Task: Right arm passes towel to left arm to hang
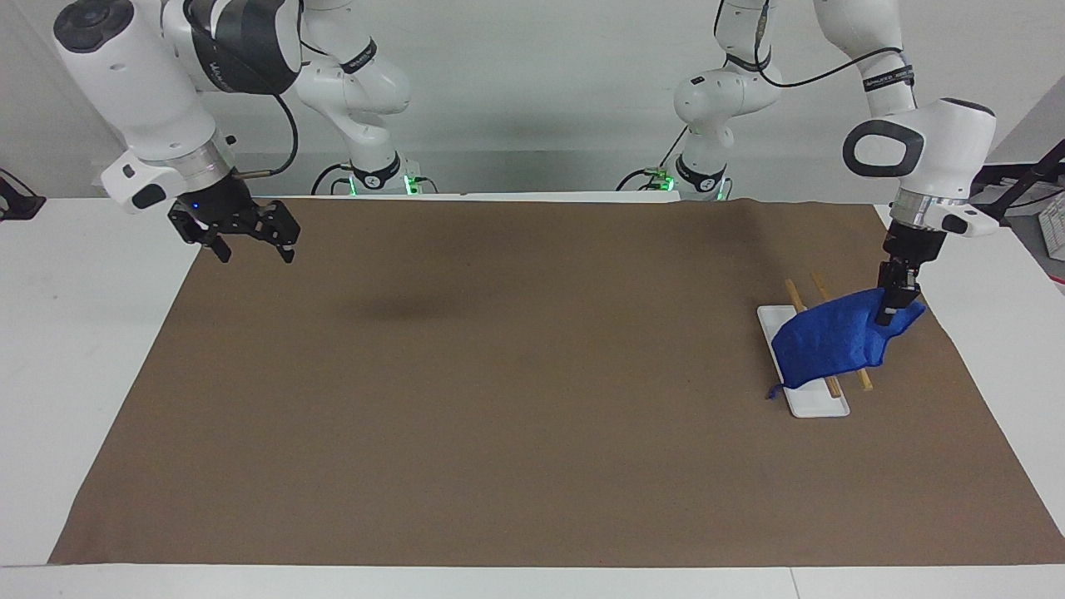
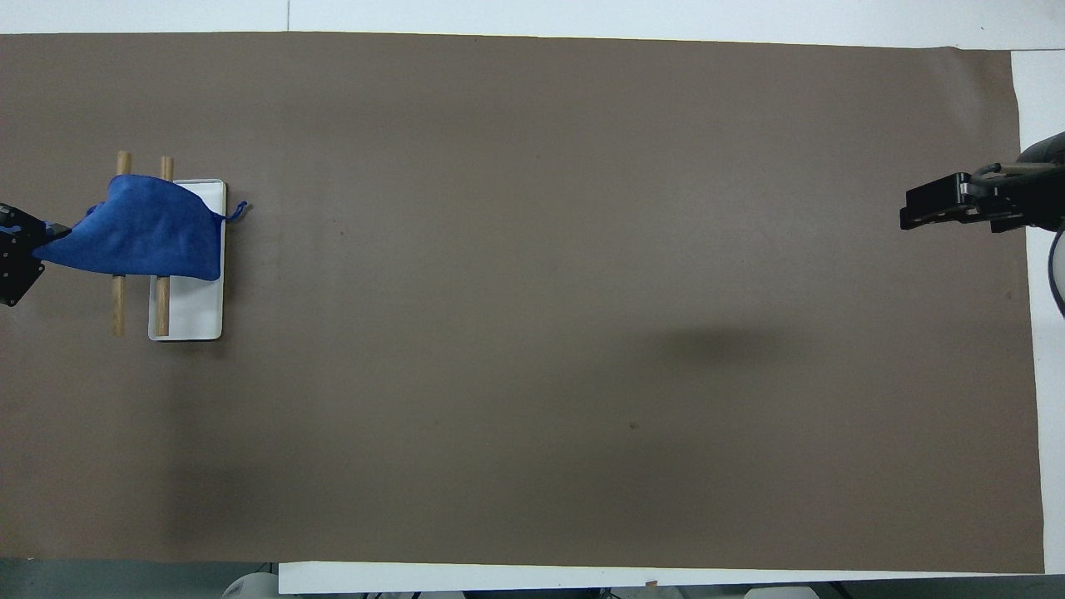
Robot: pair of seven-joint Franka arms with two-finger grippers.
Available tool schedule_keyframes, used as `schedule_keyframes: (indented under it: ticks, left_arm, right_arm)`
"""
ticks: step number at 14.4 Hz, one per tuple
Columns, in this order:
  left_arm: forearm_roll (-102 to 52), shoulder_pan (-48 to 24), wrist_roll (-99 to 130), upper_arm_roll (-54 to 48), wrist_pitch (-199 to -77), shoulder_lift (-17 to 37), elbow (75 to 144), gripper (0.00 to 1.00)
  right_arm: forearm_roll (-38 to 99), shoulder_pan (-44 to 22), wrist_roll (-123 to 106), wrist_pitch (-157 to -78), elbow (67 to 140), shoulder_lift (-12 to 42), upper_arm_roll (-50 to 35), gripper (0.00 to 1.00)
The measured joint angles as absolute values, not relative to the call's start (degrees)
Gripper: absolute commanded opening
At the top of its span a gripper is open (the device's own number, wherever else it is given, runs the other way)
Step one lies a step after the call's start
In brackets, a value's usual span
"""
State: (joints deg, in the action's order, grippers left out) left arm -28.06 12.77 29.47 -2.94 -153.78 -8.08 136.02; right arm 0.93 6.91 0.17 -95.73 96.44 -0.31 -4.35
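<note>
The blue towel (image 1: 828, 343) (image 2: 146, 233) is draped over the two wooden rails (image 1: 865, 380) of a small rack with a white base (image 1: 815, 405) (image 2: 195, 312), at the left arm's end of the table. My left gripper (image 1: 888, 314) (image 2: 43, 238) is shut on the towel's corner, just off the rack's outer rail, low over the mat. The towel's short loop tail (image 1: 775, 390) hangs over the white base's edge. My right gripper (image 1: 254, 248) (image 2: 911, 214) waits open and holds nothing, raised over the mat's edge at the right arm's end.
A brown mat (image 1: 516, 399) covers most of the white table (image 1: 91, 349). The rack is the only object on it.
</note>
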Motion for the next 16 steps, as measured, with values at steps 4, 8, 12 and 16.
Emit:
schedule_keyframes:
  ticks: [4, 8, 12, 16]
  left_arm:
    - [-28.0, 15.5, 27.3, -2.9, -153.9, -8.1, 136.0, 1.00]
    - [-28.0, 17.1, 26.8, -2.8, -153.6, -8.1, 134.7, 1.00]
    - [-18.9, 18.9, 26.4, -2.8, -139.1, -7.6, 124.2, 1.00]
    - [-6.4, 17.6, 26.6, -3.5, -121.1, -5.8, 111.3, 1.00]
  right_arm:
    - [0.9, 6.9, 0.2, -95.7, 96.4, -0.3, -4.3, 0.99]
    - [0.9, 6.9, 0.2, -95.7, 96.4, -0.3, -4.3, 0.99]
    - [0.9, 6.9, 0.2, -95.7, 96.4, -0.3, -4.3, 0.99]
    - [0.9, 6.9, 0.2, -95.7, 96.4, -0.3, -4.3, 0.99]
